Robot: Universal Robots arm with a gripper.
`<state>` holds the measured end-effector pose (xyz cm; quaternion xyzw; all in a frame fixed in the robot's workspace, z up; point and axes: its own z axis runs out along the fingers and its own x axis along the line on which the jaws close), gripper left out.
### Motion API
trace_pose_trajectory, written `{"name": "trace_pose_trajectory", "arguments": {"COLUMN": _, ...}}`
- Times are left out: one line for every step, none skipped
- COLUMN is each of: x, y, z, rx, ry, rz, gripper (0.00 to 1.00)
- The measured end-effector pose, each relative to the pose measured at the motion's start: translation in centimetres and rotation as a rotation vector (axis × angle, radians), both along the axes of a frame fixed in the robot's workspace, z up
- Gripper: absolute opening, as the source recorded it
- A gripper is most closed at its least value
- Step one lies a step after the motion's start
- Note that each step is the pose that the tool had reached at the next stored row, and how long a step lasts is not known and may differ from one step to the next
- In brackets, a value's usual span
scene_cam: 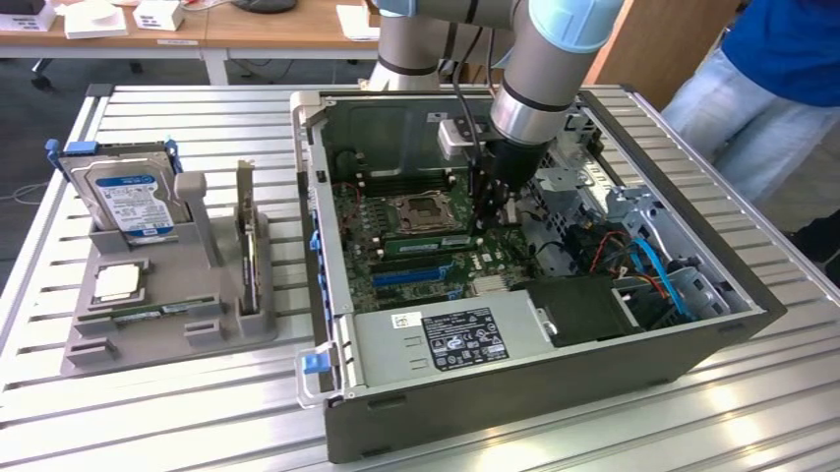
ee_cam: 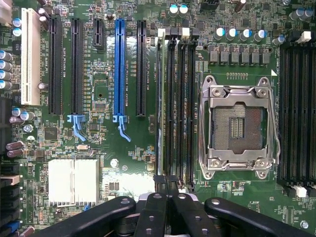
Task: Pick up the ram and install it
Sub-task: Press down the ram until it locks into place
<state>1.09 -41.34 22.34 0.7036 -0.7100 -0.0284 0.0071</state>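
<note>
— Arm finish? 
— Silver-grey tubes, pale blue joint caps, black cable alongside the arm point(scene_cam: 532, 69).
— Gripper? 
— Black gripper point(ee_cam: 168, 190); linkage bars with round silver screw heads behind the fingertips.

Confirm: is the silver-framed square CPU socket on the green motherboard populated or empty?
Empty. The silver-framed square CPU socket shows its bare contact field in the wrist view, with no chip or cooler over it.

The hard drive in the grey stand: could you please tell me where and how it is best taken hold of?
Probably at its upper half, coming from above. The hard drive stands upright in the grey stand, which covers its lower end, leaving the top free; close the hand across its thin body, label face to back.
</note>
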Motion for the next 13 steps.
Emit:
{"name": "trace_pose_trajectory", "arguments": {"x": 0.0, "y": 0.0, "z": 0.0, "rx": 0.0, "ry": 0.0, "rz": 0.0, "gripper": 0.1}}
{"name": "trace_pose_trajectory", "arguments": {"x": 0.0, "y": 0.0, "z": -0.02, "rx": 0.0, "ry": 0.0, "rz": 0.0, "gripper": 0.1}}
{"name": "trace_pose_trajectory", "arguments": {"x": 0.0, "y": 0.0, "z": -0.05, "rx": 0.0, "ry": -0.0001, "rz": 0.0, "gripper": 0.1}}
{"name": "trace_pose_trajectory", "arguments": {"x": 0.0, "y": 0.0, "z": -0.07, "rx": -0.0003, "ry": 0.0, "rz": 0.0, "gripper": 0.1}}
{"name": "trace_pose_trajectory", "arguments": {"x": 0.0, "y": -0.01, "z": -0.08, "rx": -0.0003, "ry": 0.0001, "rz": 0.0, "gripper": 0.1}}
{"name": "trace_pose_trajectory", "arguments": {"x": 0.0, "y": 0.0, "z": -0.08, "rx": -0.0004, "ry": 0.0, "rz": 0.0, "gripper": 0.1}}
{"name": "trace_pose_trajectory", "arguments": {"x": 0.0, "y": 0.0, "z": -0.08, "rx": -0.0003, "ry": 0.0001, "rz": 0.0, "gripper": 0.1}}
{"name": "trace_pose_trajectory", "arguments": {"x": 0.0, "y": 0.0, "z": -0.09, "rx": -0.0001, "ry": 0.0, "rz": 0.0, "gripper": 0.1}}
{"name": "trace_pose_trajectory", "arguments": {"x": 0.0, "y": 0.0, "z": -0.09, "rx": -0.0001, "ry": 0.0001, "rz": 0.0, "gripper": 0.1}}
{"name": "trace_pose_trajectory", "arguments": {"x": 0.0, "y": 0.0, "z": -0.08, "rx": 0.0, "ry": 0.0, "rz": 0.0, "gripper": 0.1}}
{"name": "trace_pose_trajectory", "arguments": {"x": 0.0, "y": 0.01, "z": -0.04, "rx": 0.0006, "ry": -0.0001, "rz": 0.0, "gripper": 0.1}}
{"name": "trace_pose_trajectory", "arguments": {"x": 0.0, "y": 0.02, "z": 0.04, "rx": 0.0014, "ry": -0.0002, "rz": 0.0, "gripper": 0.1}}
{"name": "trace_pose_trajectory", "arguments": {"x": 0.0, "y": 0.01, "z": 0.2, "rx": 0.0007, "ry": -0.0002, "rz": 0.0, "gripper": 0.1}}
